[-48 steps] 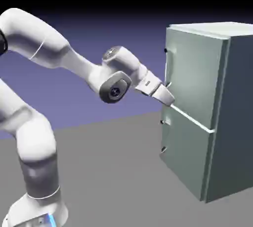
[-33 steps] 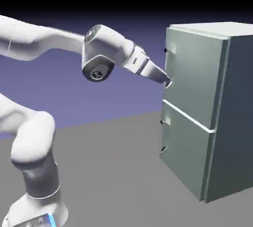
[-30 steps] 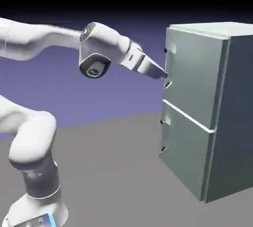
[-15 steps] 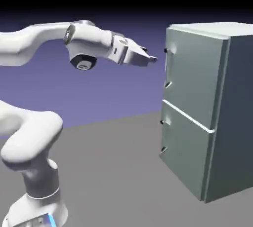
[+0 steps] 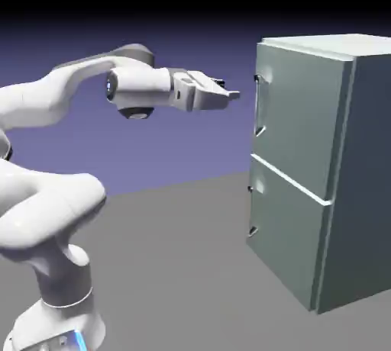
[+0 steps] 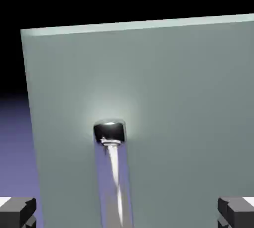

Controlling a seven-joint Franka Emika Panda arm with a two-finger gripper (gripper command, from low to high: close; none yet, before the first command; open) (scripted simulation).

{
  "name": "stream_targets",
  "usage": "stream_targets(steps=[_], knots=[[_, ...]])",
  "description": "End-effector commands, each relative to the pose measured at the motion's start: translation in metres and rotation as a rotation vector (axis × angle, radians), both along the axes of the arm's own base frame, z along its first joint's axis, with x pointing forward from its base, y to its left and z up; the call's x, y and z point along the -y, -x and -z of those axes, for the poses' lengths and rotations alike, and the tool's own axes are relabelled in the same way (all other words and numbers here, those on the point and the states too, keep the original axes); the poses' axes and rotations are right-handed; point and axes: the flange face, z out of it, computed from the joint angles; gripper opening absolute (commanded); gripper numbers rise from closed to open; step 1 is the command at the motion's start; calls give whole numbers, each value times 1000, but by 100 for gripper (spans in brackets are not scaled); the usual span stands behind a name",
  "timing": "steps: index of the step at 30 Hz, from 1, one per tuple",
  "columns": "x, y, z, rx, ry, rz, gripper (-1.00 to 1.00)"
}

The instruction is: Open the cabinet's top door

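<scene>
1. Top door (image 5: 298, 117) of cabinet (image 5: 366, 174): shut, flush with the front, above the lower door (image 5: 286, 235); a thin bright seam between the two.
2. Cabinet on the floor (image 5: 176, 265) at the exterior view's right, upright, paler front turned to the arm, darker side turned to the camera.
3. Handle (image 5: 260, 105) at the top door's edge nearest the arm, thin and vertical, small dark mount at its upper end.
4. In hand view: top door (image 6: 173, 113) fills most of the frame, handle (image 6: 113, 172) left of the middle, shiny bar going down from a dark mount.
5. Gripper (image 5: 231, 94) level, pointing to the cabinet, about as high as the handle's upper end, close to it but apart, with a clear gap.
6. Claw wide: grey fingertips (image 6: 17, 211) far apart at the lower corners of hand view, nothing between them, nothing held.
7. Arm (image 5: 69, 98) rising from the lower left, bent, reaching right.
</scene>
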Motion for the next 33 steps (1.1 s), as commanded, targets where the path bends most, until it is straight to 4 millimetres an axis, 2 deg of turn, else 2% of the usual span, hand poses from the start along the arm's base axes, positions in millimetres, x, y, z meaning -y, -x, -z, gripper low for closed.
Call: stream_targets(steps=[1,8,9,14,15,16,25,33], knots=[[-2,-4,6,10,8,0,0],[-3,-31,50,68,62,3,0],[-3,-31,50,68,62,3,0],[0,-81,50,68,62,3,0],[0,-81,50,68,62,3,-100],[0,-81,50,68,62,3,-100],[42,-17,50,75,53,-256,-100],[85,24,50,81,46,-458,-100]])
